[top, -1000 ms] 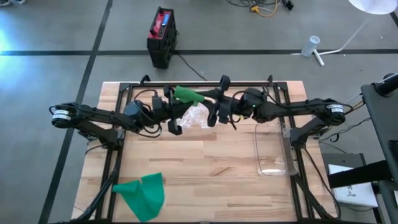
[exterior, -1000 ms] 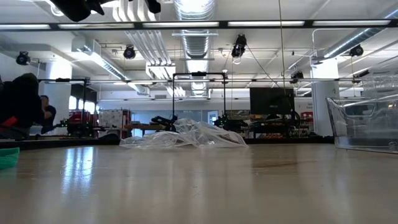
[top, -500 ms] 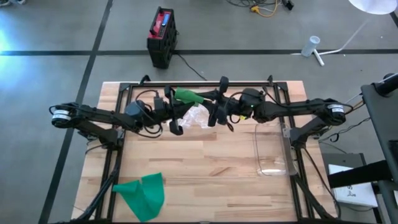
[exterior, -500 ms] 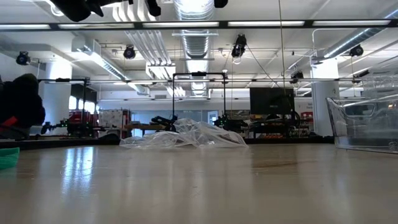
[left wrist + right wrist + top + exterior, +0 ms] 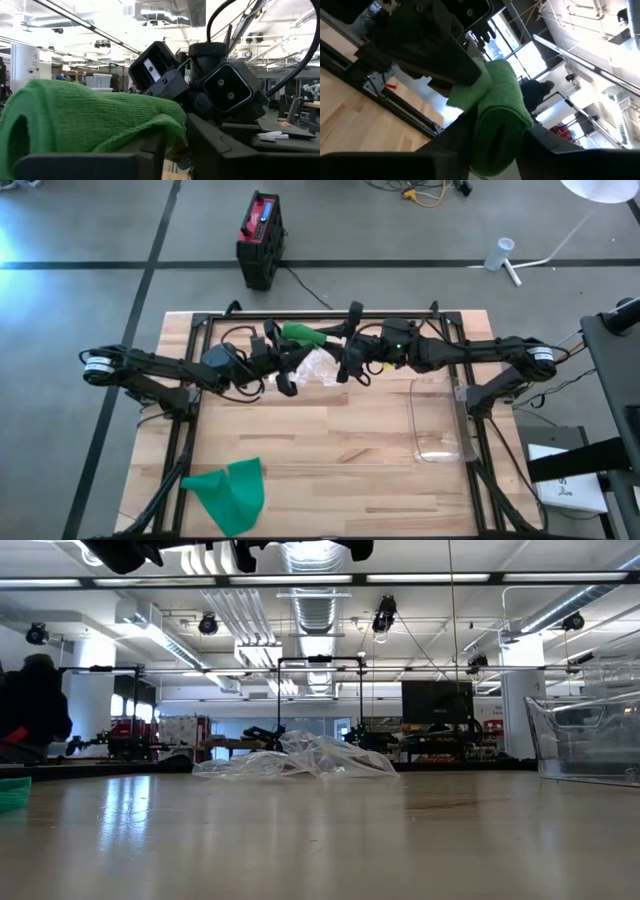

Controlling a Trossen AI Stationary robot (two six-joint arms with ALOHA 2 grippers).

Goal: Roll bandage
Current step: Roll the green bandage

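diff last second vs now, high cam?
The right gripper opened slightly at the green bandage roll, barely moving sideways; the roll shifted slightly toward the table's back edge. Both grippers hold the roll in the air throughout. Clear plastic bag, flat green bandage and clear bin unchanged.

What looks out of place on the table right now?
A second green bandage lies crumpled and unrolled at the table's near left corner, far from both arms. A crumpled clear plastic wrapper sits loose beneath the rolled bandage both end effectors hold aloft. Nothing appears spilled or damaged.
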